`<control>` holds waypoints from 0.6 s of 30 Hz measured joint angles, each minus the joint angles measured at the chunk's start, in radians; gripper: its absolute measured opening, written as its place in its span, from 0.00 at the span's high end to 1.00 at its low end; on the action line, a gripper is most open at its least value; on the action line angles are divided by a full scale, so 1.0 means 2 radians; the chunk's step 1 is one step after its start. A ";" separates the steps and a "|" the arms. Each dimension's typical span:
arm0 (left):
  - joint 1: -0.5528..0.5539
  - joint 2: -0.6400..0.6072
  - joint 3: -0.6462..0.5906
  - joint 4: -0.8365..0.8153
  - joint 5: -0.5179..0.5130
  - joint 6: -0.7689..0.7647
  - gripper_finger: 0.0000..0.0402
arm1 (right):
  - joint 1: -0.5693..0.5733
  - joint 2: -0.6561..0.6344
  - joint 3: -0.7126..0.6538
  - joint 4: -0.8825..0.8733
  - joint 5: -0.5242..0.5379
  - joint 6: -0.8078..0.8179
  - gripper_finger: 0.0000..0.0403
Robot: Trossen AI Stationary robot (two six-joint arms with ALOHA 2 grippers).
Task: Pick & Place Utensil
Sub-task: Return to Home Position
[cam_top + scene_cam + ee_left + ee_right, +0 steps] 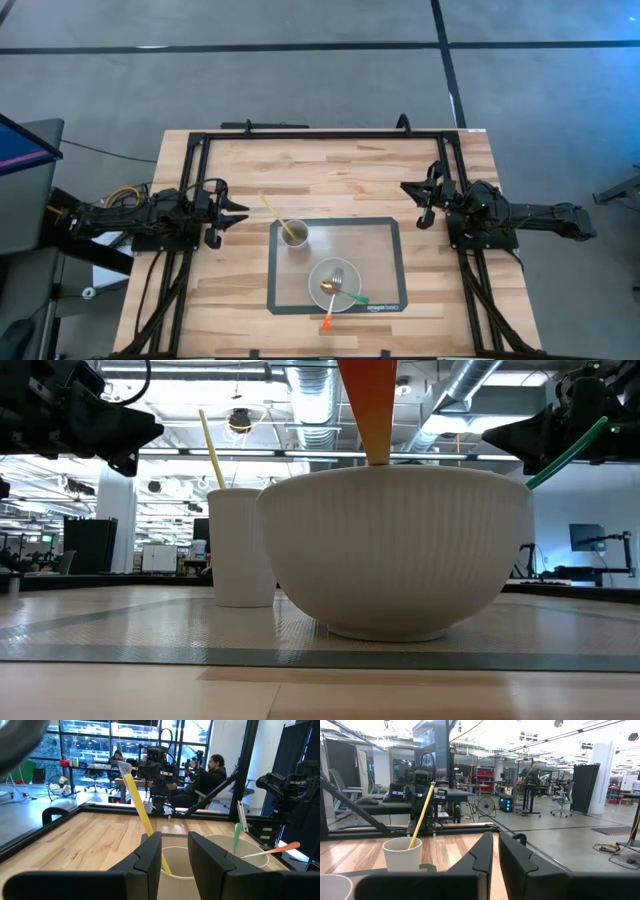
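Observation:
A white paper cup (294, 236) stands on a grey mat (385, 262) with a yellow-handled utensil (270, 208) leaning in it, handle toward the far left. A white bowl (316, 272) nearer the front holds a gold spoon (329, 288) with a green handle (352, 295) and an orange-handled fork (328, 322) that sticks out over the rim. My left gripper (238, 212) hovers left of the cup, slightly open and empty; the cup (175, 865) shows between its fingers. My right gripper (408, 192) hovers right of the mat's far corner, shut and empty.
A black metal frame (320, 133) runs around the table's far and side edges. Bare wood lies between the mat and both arms and along the far side. People sit at desks in the room beyond the table (210, 775).

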 joint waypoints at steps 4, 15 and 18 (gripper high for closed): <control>0.000 0.000 0.000 0.001 0.000 0.000 0.76 | 0.000 0.000 0.000 0.000 0.000 0.000 0.94; 0.000 0.000 0.000 0.002 0.000 0.000 0.76 | 0.000 0.000 0.000 0.000 0.000 0.000 0.94; 0.000 0.000 0.000 0.003 0.000 0.000 0.76 | 0.000 0.000 0.000 0.000 0.000 0.000 0.94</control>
